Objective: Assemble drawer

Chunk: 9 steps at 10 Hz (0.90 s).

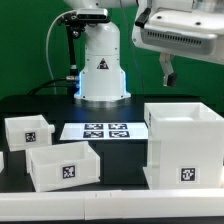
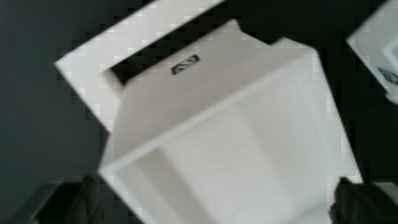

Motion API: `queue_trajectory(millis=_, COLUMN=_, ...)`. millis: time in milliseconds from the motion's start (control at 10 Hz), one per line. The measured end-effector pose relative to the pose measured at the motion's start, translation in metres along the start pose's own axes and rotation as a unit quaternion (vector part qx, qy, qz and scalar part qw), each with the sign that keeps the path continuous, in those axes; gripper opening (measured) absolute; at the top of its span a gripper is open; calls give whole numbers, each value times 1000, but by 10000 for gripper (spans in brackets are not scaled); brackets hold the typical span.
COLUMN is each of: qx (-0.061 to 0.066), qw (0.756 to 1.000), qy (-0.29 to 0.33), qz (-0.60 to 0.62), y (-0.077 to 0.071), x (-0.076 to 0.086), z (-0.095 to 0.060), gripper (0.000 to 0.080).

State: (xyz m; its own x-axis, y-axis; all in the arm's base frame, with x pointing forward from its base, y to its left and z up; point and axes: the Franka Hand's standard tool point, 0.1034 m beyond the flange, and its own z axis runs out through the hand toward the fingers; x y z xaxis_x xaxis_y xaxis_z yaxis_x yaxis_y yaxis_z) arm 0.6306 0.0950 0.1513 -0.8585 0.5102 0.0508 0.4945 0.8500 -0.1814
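Observation:
The tall white drawer casing [image 1: 185, 145] stands on the black table at the exterior view's right, its open side up and a marker on its front. It fills the wrist view [image 2: 214, 130]. Two shallow white trays lie at the exterior view's left: one further back [image 1: 28, 132] and one at the front [image 1: 65, 165]. My gripper [image 1: 168, 72] hangs well above the casing, clear of it. In the wrist view the gripper [image 2: 222, 210] is open and empty, with dark fingertips [image 2: 80, 205] showing on either side of the casing below.
The marker board [image 1: 105, 130] lies flat between the trays and the casing. The robot's white base [image 1: 100, 65] stands behind it. Another white part [image 1: 2, 160] is cut off at the exterior view's left edge. A white edge [image 2: 377, 50] shows beside the casing in the wrist view.

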Motion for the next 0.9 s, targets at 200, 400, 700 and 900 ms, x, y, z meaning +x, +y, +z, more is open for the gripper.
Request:
queue_trajectory(millis=200, qx=-1, qw=1000, qy=0, qz=0, y=-2, x=-2, z=0, gripper=649)
queue_trajectory(millis=400, qx=0, qw=1000, qy=3, qz=12, y=-4, x=-3, z=-1, gripper=649)
queue_trajectory(millis=700, qx=30, qw=979, qy=14, qz=203, y=-17, x=1, z=2, gripper=649)
queue_trajectory(millis=900, qx=37, qw=978, qy=6, qz=206, y=-12, x=6, z=3, gripper=649)
